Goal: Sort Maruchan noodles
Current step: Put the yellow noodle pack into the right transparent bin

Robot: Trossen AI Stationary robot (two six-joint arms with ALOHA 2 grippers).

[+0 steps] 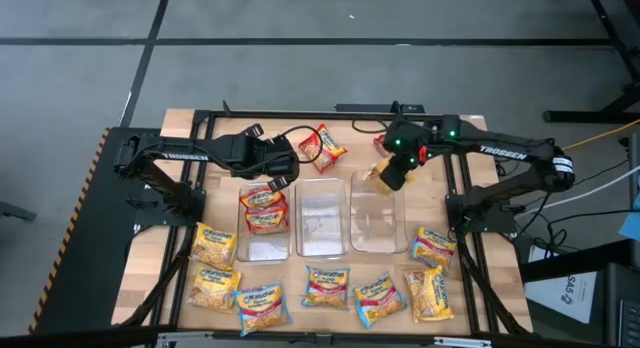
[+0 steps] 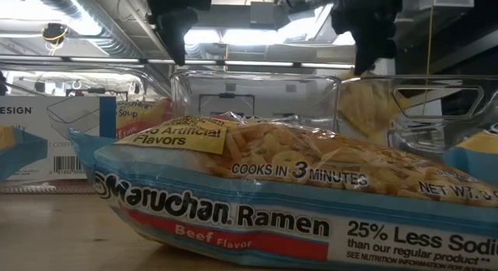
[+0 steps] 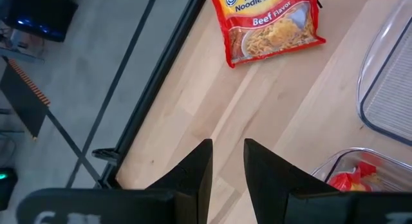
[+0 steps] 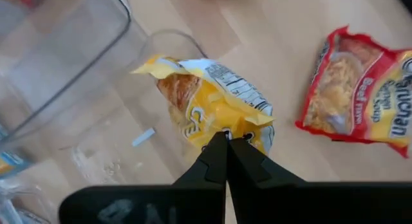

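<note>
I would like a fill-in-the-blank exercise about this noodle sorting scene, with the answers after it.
1. The right gripper holds a ___ packet.
2. That packet hangs over the ___ bin of the three.
3. The left bin contains ___ packets.
4. The left gripper's jaws hold ___.

Missing words: yellow; right; two; nothing

On the blue packet [image 2: 296, 201] close to my low camera I read "Maruchan Ramen", "Beef Flavor", "Cooks in 3 minutes". The red packet [image 3: 270, 21] says "Noodle Soup, Beef Flavor". The right arm [image 1: 500, 151] carries "TROSSEN".
</note>
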